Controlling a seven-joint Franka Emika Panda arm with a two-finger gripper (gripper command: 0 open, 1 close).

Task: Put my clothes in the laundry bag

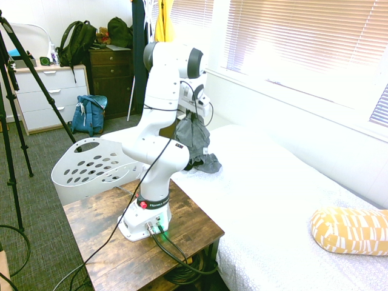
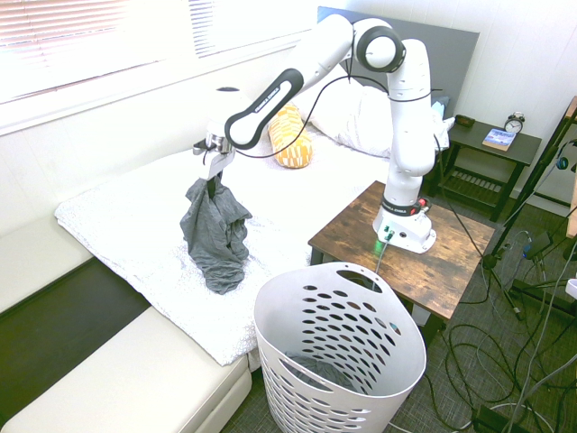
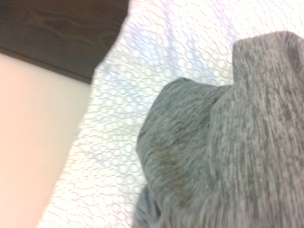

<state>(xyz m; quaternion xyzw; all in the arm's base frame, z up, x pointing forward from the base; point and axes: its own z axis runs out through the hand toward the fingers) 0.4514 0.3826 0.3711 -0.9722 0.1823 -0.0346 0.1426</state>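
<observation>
Clothes (image 2: 215,236): dark grey heathered knit, bunched at the top and hanging in long folds, lower end draped on the white bedspread near the bed's edge. Laundry bag (image 2: 335,361): white plastic basket with oval holes and a handle cut-out, upright on the floor beside the bed, apart from the clothes.

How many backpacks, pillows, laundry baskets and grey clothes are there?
Backpacks: 3, a blue backpack on the floor, a black backpack and a dark green backpack on the dressers
Pillows: 2, a yellow patterned pillow and a white pillow
Laundry baskets: 1, the white laundry basket
Grey clothes: 2, the held grey garment and one in the basket
Total: 8
</observation>
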